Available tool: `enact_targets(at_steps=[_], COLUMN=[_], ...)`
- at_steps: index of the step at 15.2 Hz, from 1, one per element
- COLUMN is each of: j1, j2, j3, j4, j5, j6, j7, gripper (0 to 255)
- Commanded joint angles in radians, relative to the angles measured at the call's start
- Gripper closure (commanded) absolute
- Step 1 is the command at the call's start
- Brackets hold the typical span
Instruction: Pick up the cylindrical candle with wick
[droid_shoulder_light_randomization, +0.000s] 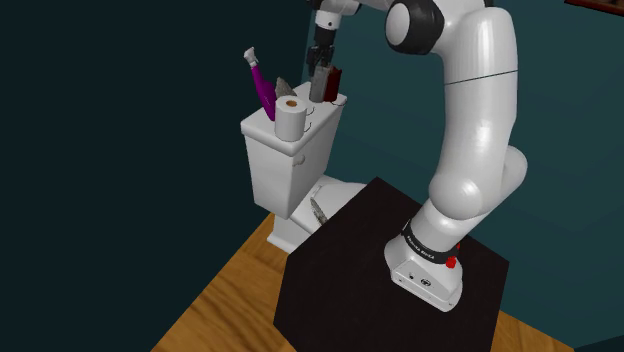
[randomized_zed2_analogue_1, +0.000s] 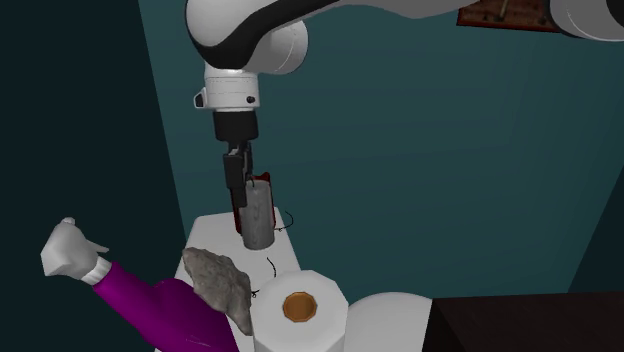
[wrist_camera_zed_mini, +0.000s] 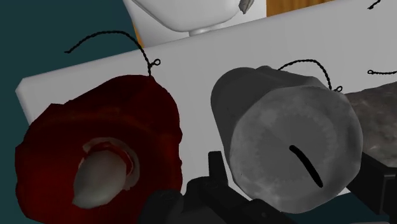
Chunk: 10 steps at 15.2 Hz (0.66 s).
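Arm (droid_shoulder_light_randomization: 480, 110) arched over toilet tank (droid_shoulder_light_randomization: 290, 165) — gripper (droid_shoulder_light_randomization: 321, 72) points down, open around grey candle (wrist_camera_zed_mini: 286, 143).

Gripper (droid_shoulder_light_randomization: 320, 68) around grey candle (droid_shoulder_light_randomization: 319, 90); toilet tank (droid_shoulder_light_randomization: 283, 168) below

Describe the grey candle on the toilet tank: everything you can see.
The candle is a plain grey cylinder, matt and faintly mottled, with a flat round top bearing a short black wick. It is about upright over the white tank, between a dark red lump and a grey rock. The gripper is open around its sides from above. Whether its base touches the tank is unclear.
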Motion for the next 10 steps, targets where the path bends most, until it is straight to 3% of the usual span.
enact_targets(at_steps=[1,10], j1=[-0.001,-0.010], j2=[-0.004,-0.006], j3=[-0.001,-0.003], j4=[0.022,0.116], j5=[-0.002,-0.005], j6=[-0.025,-0.120], j7=[0.003,0.012], gripper=[255,255])
